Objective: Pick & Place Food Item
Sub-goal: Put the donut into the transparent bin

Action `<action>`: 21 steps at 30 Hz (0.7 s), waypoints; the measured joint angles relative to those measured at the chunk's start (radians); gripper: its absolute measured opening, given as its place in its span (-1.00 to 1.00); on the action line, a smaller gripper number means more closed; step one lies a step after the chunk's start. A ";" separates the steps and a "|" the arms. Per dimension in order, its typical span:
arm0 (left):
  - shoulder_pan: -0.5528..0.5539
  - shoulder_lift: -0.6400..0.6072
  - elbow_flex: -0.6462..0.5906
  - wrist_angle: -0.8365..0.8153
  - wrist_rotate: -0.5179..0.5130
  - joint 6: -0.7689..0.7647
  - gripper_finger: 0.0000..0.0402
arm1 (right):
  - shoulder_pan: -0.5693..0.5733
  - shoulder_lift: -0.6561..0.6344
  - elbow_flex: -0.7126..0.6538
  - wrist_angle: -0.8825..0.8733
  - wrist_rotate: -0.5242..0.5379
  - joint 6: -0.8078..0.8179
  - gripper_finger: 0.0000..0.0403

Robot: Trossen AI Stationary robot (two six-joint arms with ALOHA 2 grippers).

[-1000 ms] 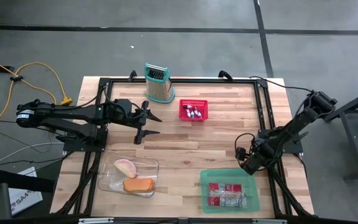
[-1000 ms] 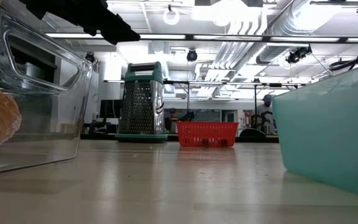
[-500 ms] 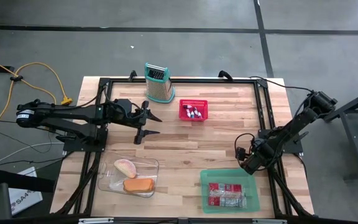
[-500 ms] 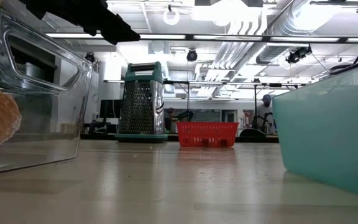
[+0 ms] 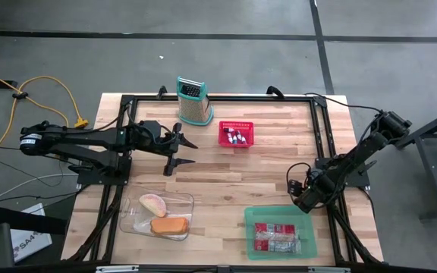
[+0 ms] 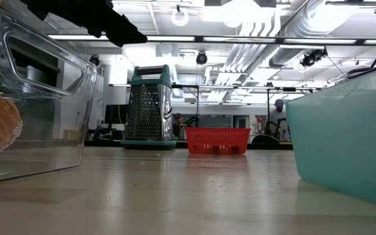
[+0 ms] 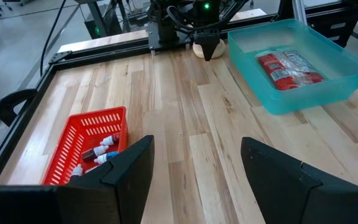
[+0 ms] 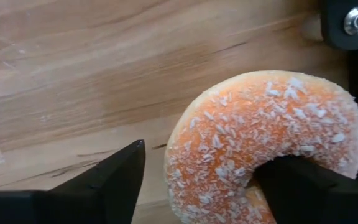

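An orange sugared doughnut (image 8: 260, 137) lies flat on the wooden table near its right edge, also seen in the left wrist view as the doughnut (image 7: 197, 51). My right gripper (image 8: 197, 183) points straight down over it, open: one finger (image 8: 98, 183) stands on the table outside the ring with a gap to it, the other finger (image 8: 316, 186) is down in the hole. In the high view the right gripper (image 5: 303, 199) hides the doughnut. My left gripper (image 5: 184, 152) hangs open over the table's left middle, holding nothing. My right gripper straddles one side of the doughnut's ring (image 8: 216, 162) from above, one finger in the hole and one outside. The outer finger is apart from the ring. Whether the inner finger touches the ring's inner wall I cannot tell. The doughnut lies flat on the table.
A teal bin (image 5: 249, 220) with red packets (image 5: 275, 236) stands just near-side of the right gripper. A clear container (image 5: 131, 220) with bread pieces is near left. A red basket (image 5: 236, 135) and a grater (image 5: 192, 100) stand at the far middle.
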 joint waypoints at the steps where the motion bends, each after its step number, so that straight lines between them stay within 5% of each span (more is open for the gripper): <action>1: 0.000 0.000 0.000 0.000 0.000 0.000 0.16 | 0.000 0.000 0.000 0.000 0.000 -0.003 0.38; 21: 0.000 0.000 0.000 0.000 0.000 0.000 0.16 | 0.000 0.000 0.000 -0.011 0.002 -0.014 -0.14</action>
